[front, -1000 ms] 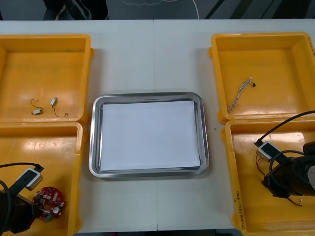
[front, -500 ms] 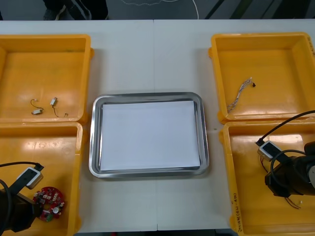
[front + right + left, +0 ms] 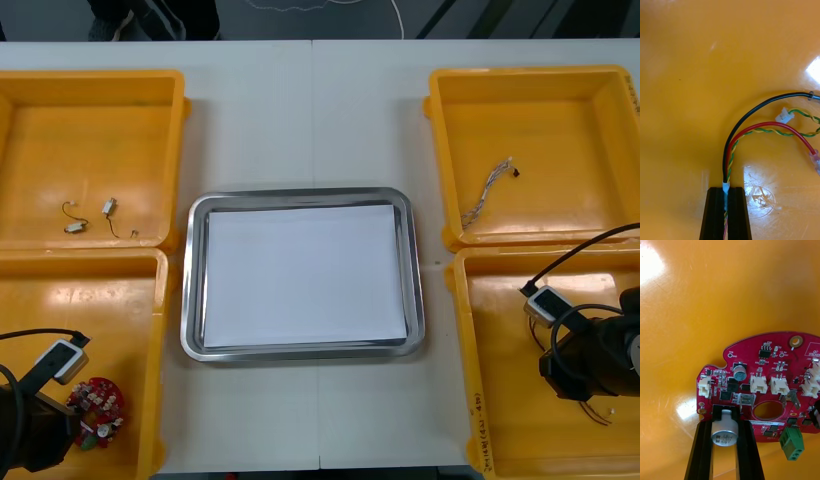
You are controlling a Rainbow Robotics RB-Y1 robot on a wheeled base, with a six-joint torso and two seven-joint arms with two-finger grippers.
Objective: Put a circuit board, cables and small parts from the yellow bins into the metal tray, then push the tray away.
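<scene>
The round red circuit board [image 3: 752, 352] is held by its silver capacitor, which is clamped between the left fingers [image 3: 700, 453]. Its body spreads beyond their tips. The cable bundle [image 3: 767, 123], black, red and twisted yellow-green, is pinched between the right fingers [image 3: 715, 213] and arcs away from their tips over the yellow bin [image 3: 696, 75] floor.

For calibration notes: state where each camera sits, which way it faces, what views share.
Front view: above the arms, steeply down onto the light table, white-lined metal tray and yellow plastic bins; both arms at the near corners.
Left wrist view: on the left wrist, facing into the near left bin; left gripper holds a round red circuit board.
Right wrist view: on the right wrist, facing into the near right bin; right gripper pinches a black, red and yellow cable bundle.
Shared: front and left wrist views show the board.
</scene>
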